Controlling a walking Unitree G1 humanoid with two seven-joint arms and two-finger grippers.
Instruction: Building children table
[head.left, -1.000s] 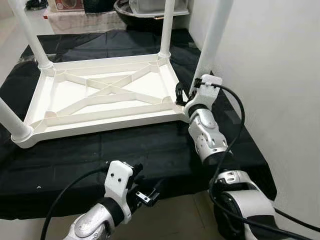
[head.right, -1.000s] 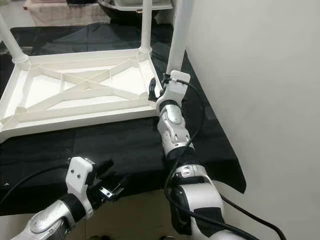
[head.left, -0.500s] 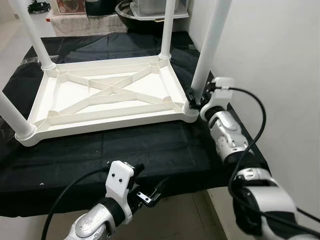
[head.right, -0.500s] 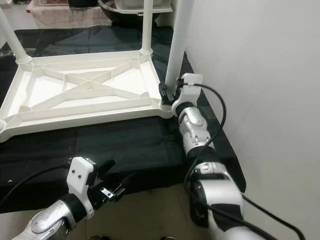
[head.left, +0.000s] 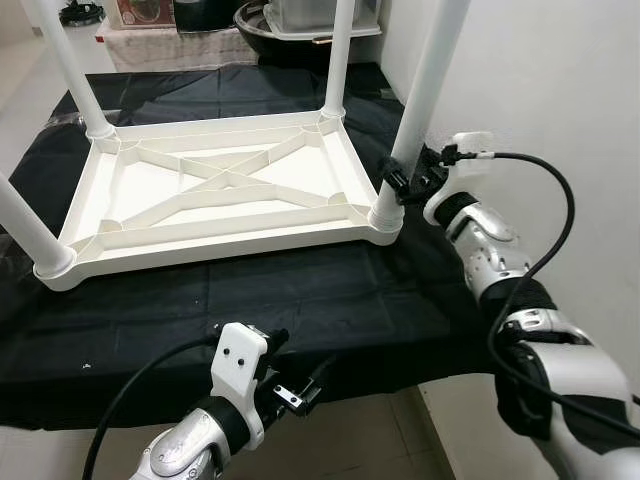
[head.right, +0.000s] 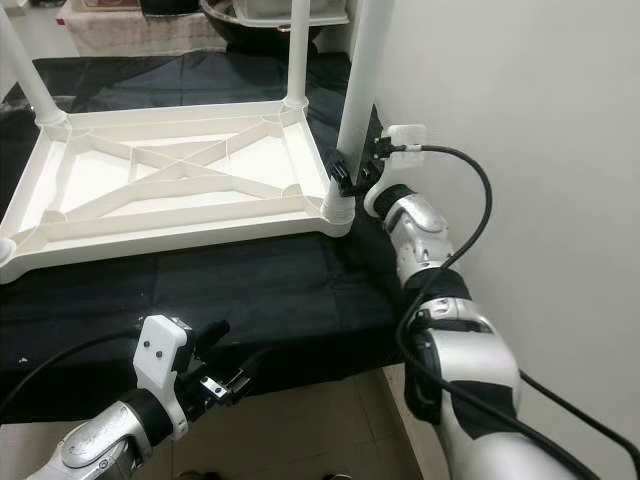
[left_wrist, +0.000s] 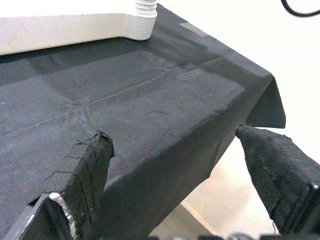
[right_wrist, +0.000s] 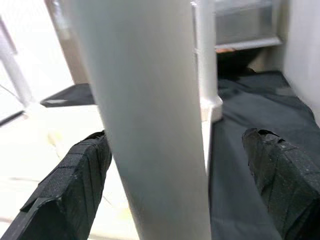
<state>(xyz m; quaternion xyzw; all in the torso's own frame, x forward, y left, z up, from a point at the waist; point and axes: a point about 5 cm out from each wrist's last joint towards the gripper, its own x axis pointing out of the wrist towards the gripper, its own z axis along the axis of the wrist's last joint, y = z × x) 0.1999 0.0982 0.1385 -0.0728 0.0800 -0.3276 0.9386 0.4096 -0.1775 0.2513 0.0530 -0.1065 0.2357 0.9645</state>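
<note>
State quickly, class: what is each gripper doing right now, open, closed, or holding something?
Left gripper: open, holding nothing, at the near edge of the black cloth.
Right gripper: open, fingers either side of the white table leg, not clamped.

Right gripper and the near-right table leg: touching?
Cannot tell. In the right wrist view the table leg stands between the open fingers of the right gripper, hiding any gap beside one finger and standing apart from the other.

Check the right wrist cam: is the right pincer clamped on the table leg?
No: the right pincer is open, its black fingers spread wide either side of the white table leg with a gap showing on one side.
</note>
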